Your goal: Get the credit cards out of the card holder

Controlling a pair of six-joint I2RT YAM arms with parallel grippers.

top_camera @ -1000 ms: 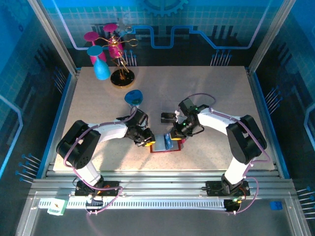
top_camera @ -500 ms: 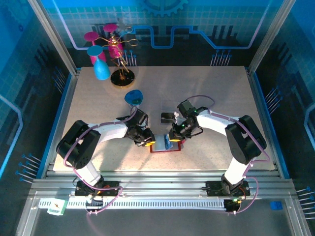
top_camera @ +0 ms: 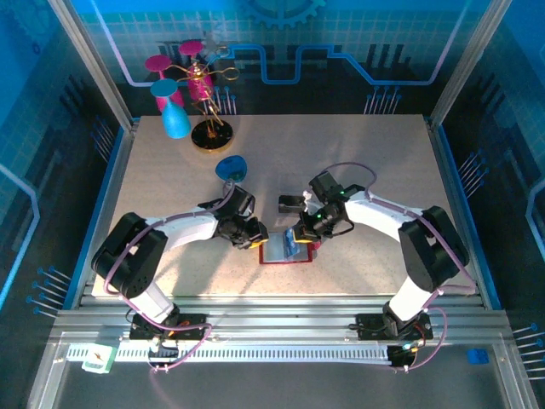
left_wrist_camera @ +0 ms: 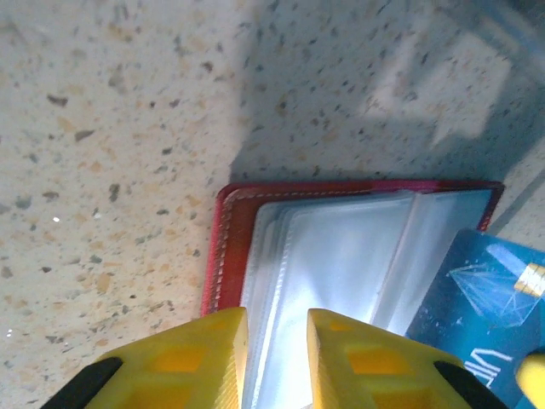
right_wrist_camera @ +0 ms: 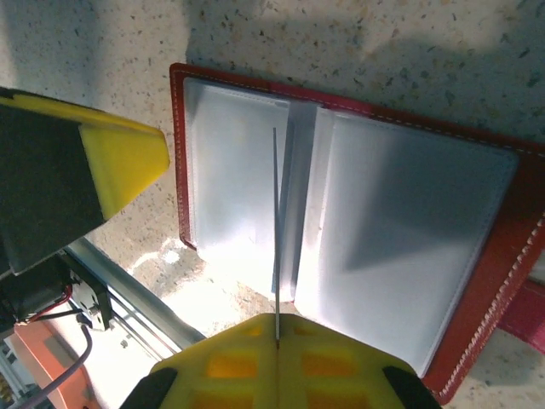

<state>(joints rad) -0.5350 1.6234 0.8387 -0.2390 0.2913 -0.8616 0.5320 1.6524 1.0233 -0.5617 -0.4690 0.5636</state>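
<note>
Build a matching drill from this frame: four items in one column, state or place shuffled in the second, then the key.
Items
1. card holder
2. blue card
3. left gripper
4. cyan glass

States or places
A. far left of the table, beside the gold rack
B. pinched edge-on by the right gripper
C. lying open, clear pockets facing up
D. fingers slightly apart at the holder's left edge

Pairs: 1-C, 2-B, 3-D, 4-A
</note>
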